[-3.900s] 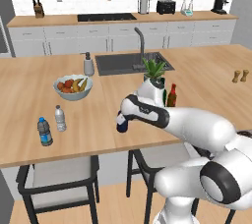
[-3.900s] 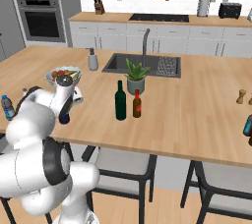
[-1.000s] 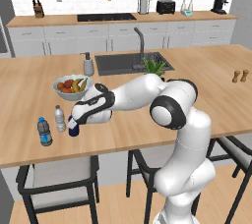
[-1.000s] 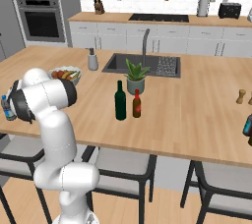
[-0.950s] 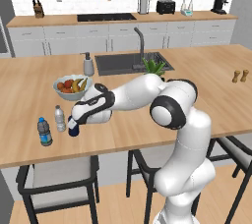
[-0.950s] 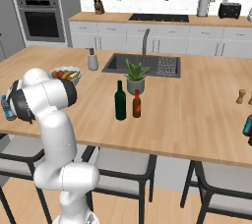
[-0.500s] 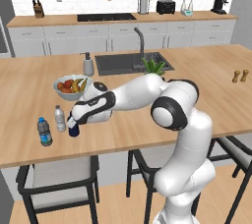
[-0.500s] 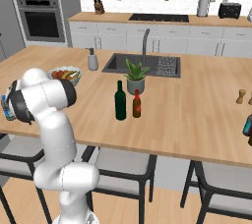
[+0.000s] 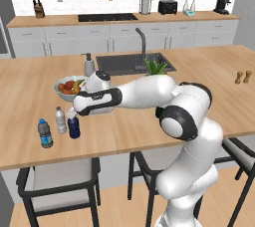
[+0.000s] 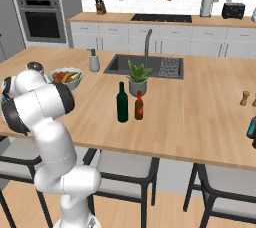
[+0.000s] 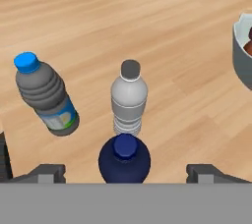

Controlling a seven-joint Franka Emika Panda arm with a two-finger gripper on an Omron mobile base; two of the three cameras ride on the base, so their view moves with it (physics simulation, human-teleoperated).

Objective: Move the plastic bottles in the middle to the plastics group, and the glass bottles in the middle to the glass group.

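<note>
We see the end effector [image 11: 125,171] spread open above the rounded navy-blue plastic bottle [image 9: 73,127], which stands free on the smooth wooden surface [image 9: 129,131] just beside the ribbed greyish clear bottle [image 9: 60,120] and near the blue-capped one [image 9: 45,133].

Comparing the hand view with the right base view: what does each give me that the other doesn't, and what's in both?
Hand view alone: the navy bottle standing between the wide-apart fingertips, right in front of the grey-capped clear bottle, with the blue-capped bottle off to the side.

Right base view alone: the green bottle and the red-capped brown bottle standing side by side mid-counter, in front of the potted plant, and the sink.

Both: the wooden counter and the fruit bowl.
</note>
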